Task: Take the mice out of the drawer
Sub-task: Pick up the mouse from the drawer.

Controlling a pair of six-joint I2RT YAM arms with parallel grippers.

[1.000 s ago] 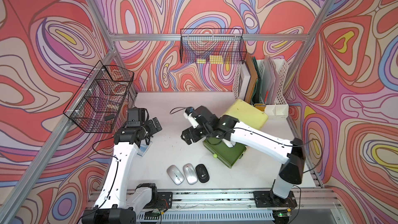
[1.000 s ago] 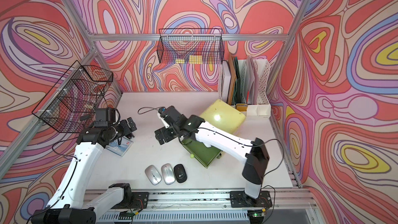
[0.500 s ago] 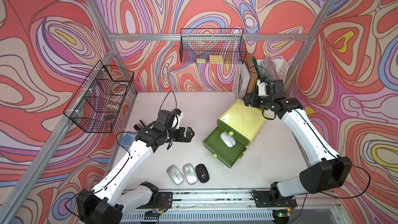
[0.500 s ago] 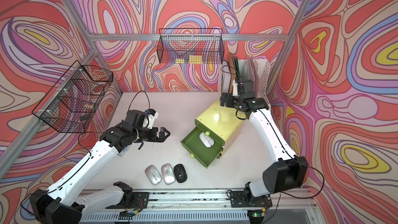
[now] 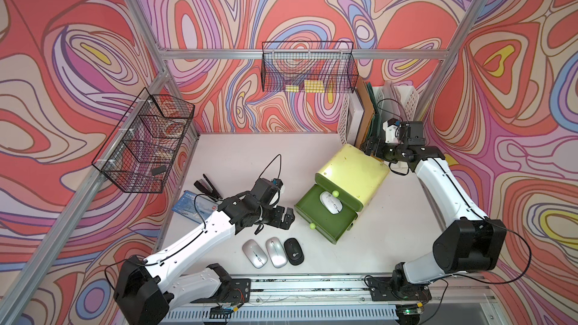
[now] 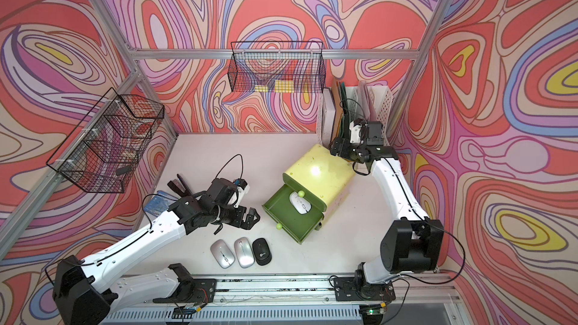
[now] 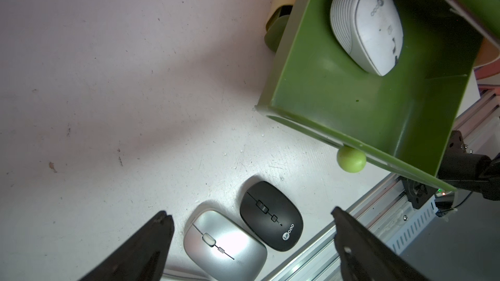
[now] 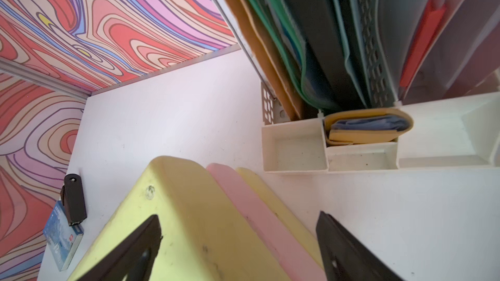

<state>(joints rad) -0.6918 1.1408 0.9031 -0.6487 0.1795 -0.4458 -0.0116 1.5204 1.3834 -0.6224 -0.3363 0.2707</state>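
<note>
Yellow cabinet (image 5: 350,173) stands with its green drawer (image 5: 336,229) pulled out. Right gripper (image 5: 369,148), jaws spread and empty, hangs past the cabinet's rear corner, well apart from the drawer. Left gripper (image 5: 288,218), jaws spread and empty, sits just outside the drawer's side wall, so the left arm is nearer.

White mouse (image 5: 331,202) lies at the drawer's inner end, near the cabinet front, long axis askew to the drawer walls. Judgement: the left gripper must clear the wall and turn across the mouse's short width.

Outside the drawer, off its front corner: silver mouse (image 5: 255,249), second silver mouse (image 5: 276,251), black mouse (image 5: 293,251).
</note>
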